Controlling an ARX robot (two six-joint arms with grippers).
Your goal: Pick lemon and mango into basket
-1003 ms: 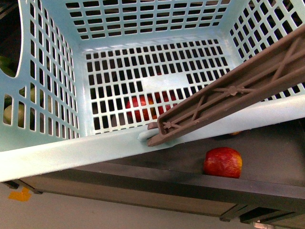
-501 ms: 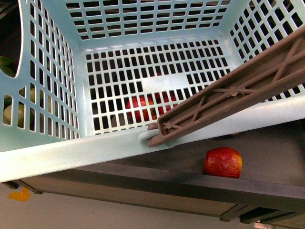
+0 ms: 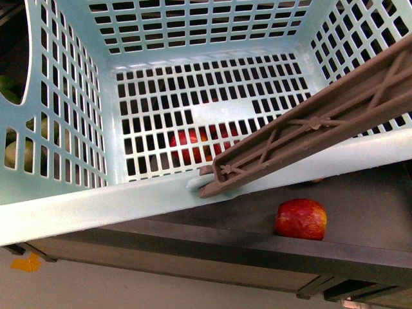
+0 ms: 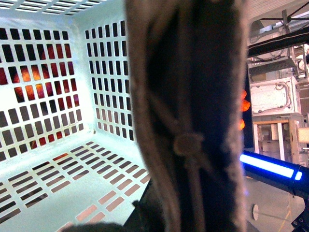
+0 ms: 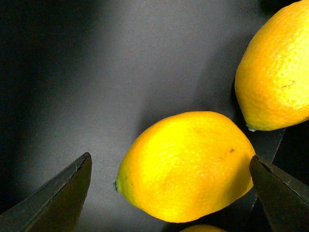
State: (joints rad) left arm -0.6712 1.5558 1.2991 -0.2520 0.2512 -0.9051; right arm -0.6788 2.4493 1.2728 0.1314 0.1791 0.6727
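Note:
The light turquoise basket fills most of the front view, tilted, with its brown ribbed handle swung across its right side. In the left wrist view that handle is a blurred close-up. My left gripper is shut on it, with its fingers hidden behind it. The basket's slotted floor holds nothing. A lemon lies on a dark grey surface between the spread fingers of my open right gripper, untouched. I cannot tell whether a red-and-yellow fruit on the dark shelf is the mango.
A second lemon lies close beside the first. Another red fruit shows through the basket's floor, and green fruits through its left wall. The dark shelf has a raised front edge. A blue light bar glows beyond the handle.

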